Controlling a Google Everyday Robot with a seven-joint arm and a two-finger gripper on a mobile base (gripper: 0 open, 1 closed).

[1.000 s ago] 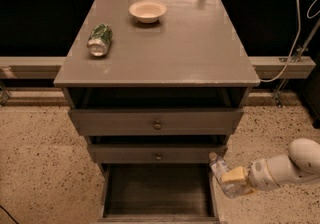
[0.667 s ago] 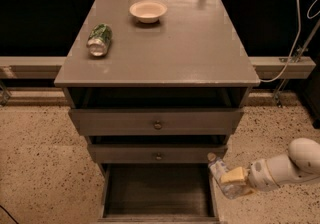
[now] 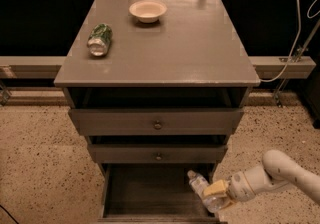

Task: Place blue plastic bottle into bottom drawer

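we count one blue plastic bottle (image 3: 199,182), clear and white-capped, clamped in the jaws of the gripper (image 3: 216,195) over the bottom drawer (image 3: 150,188).

Can (image 3: 99,39): green patterned, lying on its side, left part of the cabinet top (image 3: 170,58).
Bowl (image 3: 148,10): cream, upright, rear centre of the top, well apart from the can.
Upper drawer (image 3: 120,121): grey, small round knob at centre.
Middle drawer (image 3: 125,153): grey, same knob.
Floor (image 3: 40,158): speckled beige.
Cable (image 3: 295,38): white, hanging at right.
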